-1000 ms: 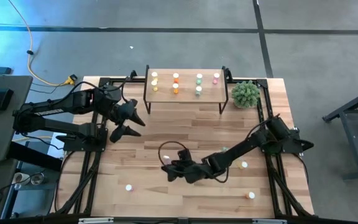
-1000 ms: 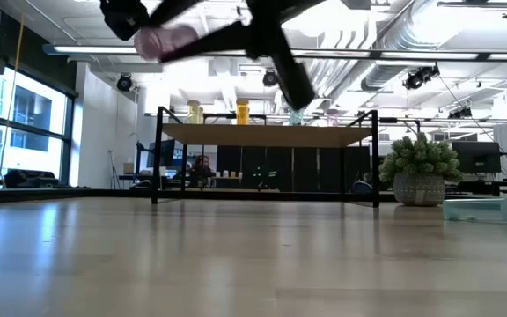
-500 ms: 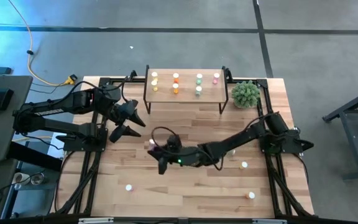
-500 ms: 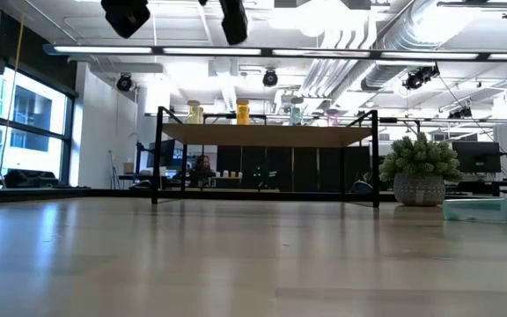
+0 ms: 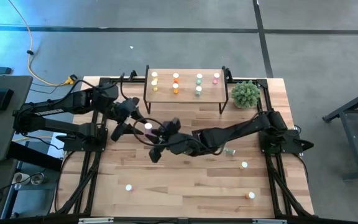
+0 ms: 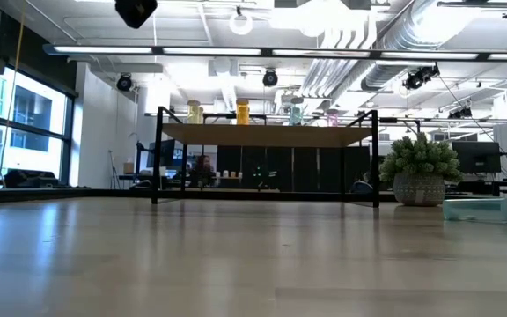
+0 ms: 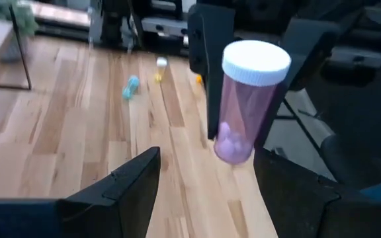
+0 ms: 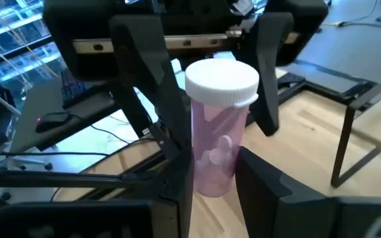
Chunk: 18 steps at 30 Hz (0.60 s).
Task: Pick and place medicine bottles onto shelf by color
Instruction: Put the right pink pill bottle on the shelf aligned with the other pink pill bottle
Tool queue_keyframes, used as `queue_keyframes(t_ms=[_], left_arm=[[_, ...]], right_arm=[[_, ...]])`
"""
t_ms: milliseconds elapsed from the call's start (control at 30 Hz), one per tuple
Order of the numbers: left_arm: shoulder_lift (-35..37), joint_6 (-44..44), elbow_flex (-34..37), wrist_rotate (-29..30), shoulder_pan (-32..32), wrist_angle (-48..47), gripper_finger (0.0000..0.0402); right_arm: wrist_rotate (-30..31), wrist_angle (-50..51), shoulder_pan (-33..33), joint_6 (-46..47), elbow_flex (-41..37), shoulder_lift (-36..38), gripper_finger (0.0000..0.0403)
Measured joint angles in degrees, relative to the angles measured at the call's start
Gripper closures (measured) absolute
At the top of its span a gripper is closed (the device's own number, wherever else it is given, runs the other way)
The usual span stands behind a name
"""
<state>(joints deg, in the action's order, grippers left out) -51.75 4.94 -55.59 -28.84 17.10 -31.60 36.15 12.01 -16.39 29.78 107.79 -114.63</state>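
High view: the right gripper (image 5: 149, 129) is carrying a pink bottle (image 5: 148, 127) mid-surface, beside the left gripper (image 5: 128, 118), which is partly open. Right wrist view: the fingers (image 8: 177, 165) are pinching its body below the cap; it is probably light, rigid, slippery plastic.

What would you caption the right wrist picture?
Right gripper holds a pink medicine bottle up between the left gripper's open fingers.
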Motion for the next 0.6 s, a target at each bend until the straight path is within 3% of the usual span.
queue_keyframes(t_ms=[300,600], left_arm=[[0.00,3.86,0.02,-0.82,-0.02,9.09,0.0170],[-0.15,5.88,0.02,-2.19,0.02,12.46,0.0170]], right_arm=[[1.16,2.37,-0.21,-1.77,2.93,0.07,0.0320],[0.93,0.63,-0.22,-1.77,2.91,-0.04,0.0320]])
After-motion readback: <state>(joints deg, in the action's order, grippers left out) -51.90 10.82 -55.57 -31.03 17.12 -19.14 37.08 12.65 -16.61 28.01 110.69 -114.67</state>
